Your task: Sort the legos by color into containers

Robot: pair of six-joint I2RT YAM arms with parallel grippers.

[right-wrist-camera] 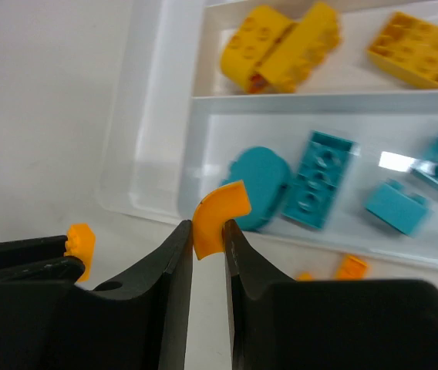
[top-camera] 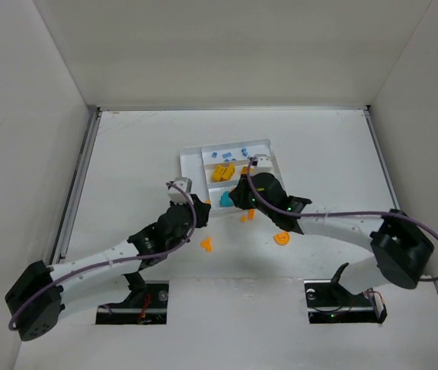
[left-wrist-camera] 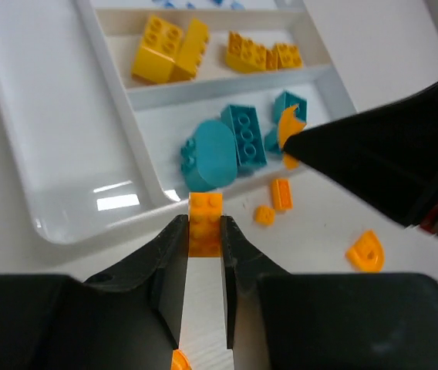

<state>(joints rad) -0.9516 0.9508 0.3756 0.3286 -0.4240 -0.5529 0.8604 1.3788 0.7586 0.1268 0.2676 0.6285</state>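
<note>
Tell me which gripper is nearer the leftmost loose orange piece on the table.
Left. The left gripper sits just beyond that orange piece; the right gripper is farther off, by the tray's near edge.

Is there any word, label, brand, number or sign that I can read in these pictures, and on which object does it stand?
No text can be read in any view.
white tray: no label or print is visible.
yellow bricks, teal bricks, orange brick, orange curved piece: plain surfaces; any marking on the studs is too small to read.
</note>
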